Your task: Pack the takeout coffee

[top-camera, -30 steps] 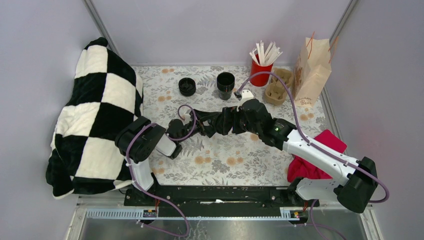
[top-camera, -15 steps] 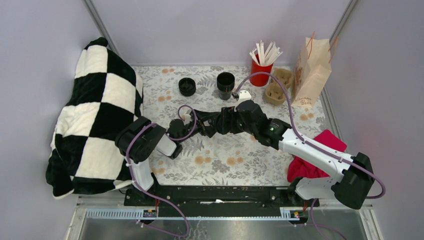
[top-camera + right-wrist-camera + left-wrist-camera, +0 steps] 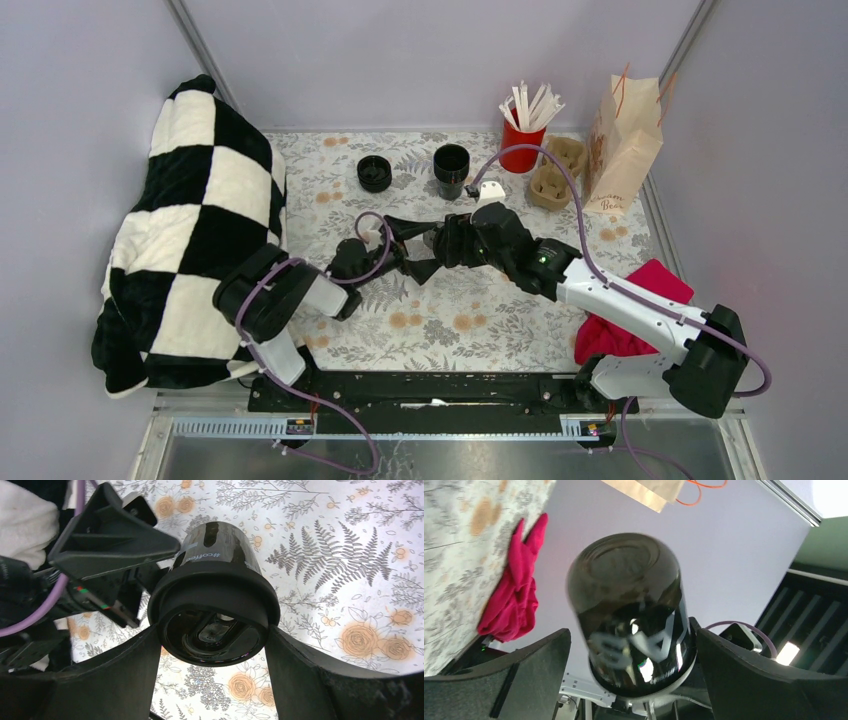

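Left end effector (image 3: 633,632) wider; one coffee (image 3: 626,575)

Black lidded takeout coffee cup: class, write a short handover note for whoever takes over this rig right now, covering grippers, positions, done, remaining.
Left gripper: open, fingers flanking the base of the small black disposable coffee cup, not touching.
Right gripper: shut on its black plastic lid, holding it sideways above the table.
Brown paper bag: standing far right.
Done: cup lidded, lifted.
Left: back the left gripper away, put the cup in the bag.
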Controlling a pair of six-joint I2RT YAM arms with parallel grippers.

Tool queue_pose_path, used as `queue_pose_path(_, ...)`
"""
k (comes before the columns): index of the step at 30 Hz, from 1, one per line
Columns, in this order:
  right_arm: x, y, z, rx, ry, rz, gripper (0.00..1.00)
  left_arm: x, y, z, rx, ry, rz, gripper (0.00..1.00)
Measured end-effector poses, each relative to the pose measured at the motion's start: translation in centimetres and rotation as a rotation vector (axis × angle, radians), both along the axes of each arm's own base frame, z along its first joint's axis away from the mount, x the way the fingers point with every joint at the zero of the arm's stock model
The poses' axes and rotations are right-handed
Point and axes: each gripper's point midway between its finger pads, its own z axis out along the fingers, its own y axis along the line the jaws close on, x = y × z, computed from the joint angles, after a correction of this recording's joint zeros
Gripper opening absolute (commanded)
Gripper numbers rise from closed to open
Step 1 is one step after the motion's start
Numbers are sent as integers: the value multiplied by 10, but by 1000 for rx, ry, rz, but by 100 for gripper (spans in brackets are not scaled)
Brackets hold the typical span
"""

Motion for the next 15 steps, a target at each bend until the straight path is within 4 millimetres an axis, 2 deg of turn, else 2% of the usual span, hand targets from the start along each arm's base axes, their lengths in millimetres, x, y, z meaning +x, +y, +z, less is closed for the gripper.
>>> queue_pose_path(4, 2, -7, -3, -29, 0, -27, 69, -10, 13, -17, 67, 45, 6, 99)
queue_pose_path(7, 1, -16, -8, -64, 13, -48, 69, -9, 36, -43, 183, 78, 41, 99)
queue_pose_path(9, 3, -26, -10, -90, 30, -66, 69, -5, 53, -49, 258, 64, 71, 99)
queue_pose_path(12, 18, -62, -12, -142, 77, -152, 69, 6, 85, -45, 414, -26, 123, 99)
queue_pose_path(15, 31, -110, -13, -200, 138, -262, 69, 16, 101, -25, 560, -157, 131, 99)
